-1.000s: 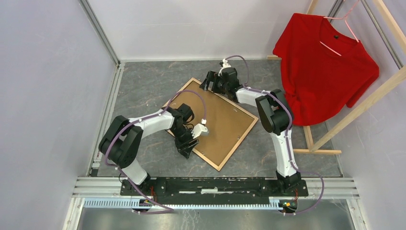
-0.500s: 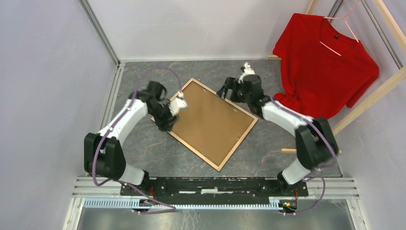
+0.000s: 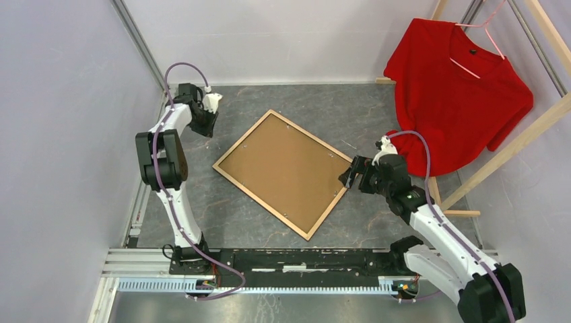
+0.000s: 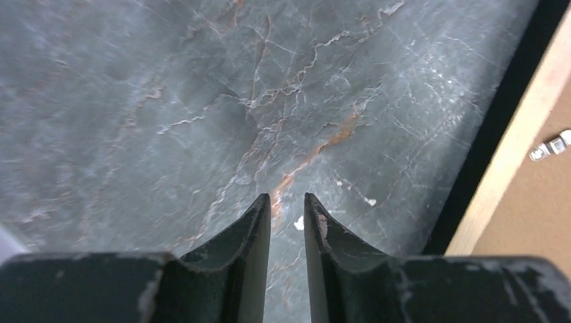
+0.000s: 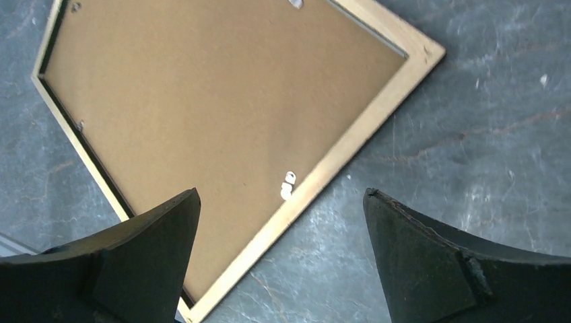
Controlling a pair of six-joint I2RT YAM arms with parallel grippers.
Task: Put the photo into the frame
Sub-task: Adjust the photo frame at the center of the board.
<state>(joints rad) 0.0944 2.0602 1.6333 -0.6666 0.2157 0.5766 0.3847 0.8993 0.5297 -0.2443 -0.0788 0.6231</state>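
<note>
Picture frame (image 3: 262, 201) lies face down and turned diagonally in the middle of a grey marbled worktop (image 3: 202, 222), its pale wood back upward and a brown backing board (image 3: 288, 173) set inside the rails. Right gripper (image 3: 350, 176) hovers over the frame's right corner, fingers (image 5: 417, 256) spread wide and holding nothing. Left gripper (image 3: 204, 122) is well apart, near the worktop's far left corner, fingers (image 4: 249, 235) at a narrow gap with nothing between them. A red T-shirt (image 3: 458, 87) hangs on a wooden rack (image 3: 518, 142) at right
</note>
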